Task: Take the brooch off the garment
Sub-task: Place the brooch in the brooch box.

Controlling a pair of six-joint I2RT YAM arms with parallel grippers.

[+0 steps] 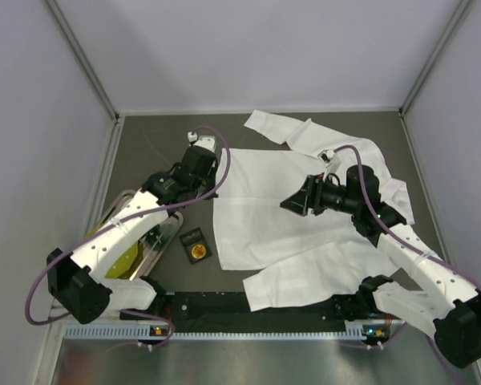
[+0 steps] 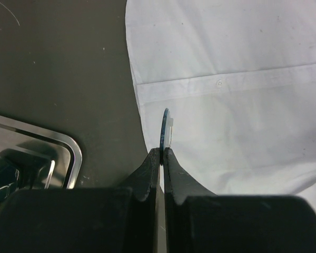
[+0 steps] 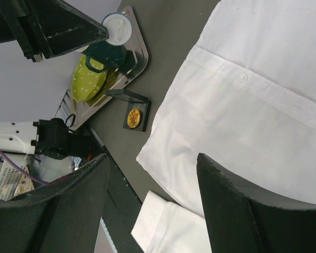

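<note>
Dark grey counter (image 1: 160, 136) with large white long-sleeved collared shirt of thin cloth (image 1: 264, 216), spread flat from the centre toward the right edge. One sleeve reaching toward the far edge, the other folded along the near edge. Button band (image 2: 263, 79) running across the cloth, a small white button (image 2: 219, 83) on it.

Left tool (image 2: 161, 151): fingers pressed together, pinching a thin round brooch with dark blue rim (image 2: 165, 122). Brooch seen edge-on and upright, a small white piece on its right face. Brooch over the left border of the shirt in the left wrist view; contact with the cloth not discernible.

Right tool (image 3: 151, 158): fingers spread wide, above the middle of the shirt, pointing toward the left edge of the counter.

By the left edge, toward the near-left corner: shiny metal tray (image 3: 141, 50) carrying a yellow-green dotted item (image 3: 87, 79) and a dark teal mug (image 3: 102, 55).

Between tray and shirt, just beside both: small black open case (image 1: 190, 237) with a gold-coloured disc (image 1: 198, 252) inside.
</note>
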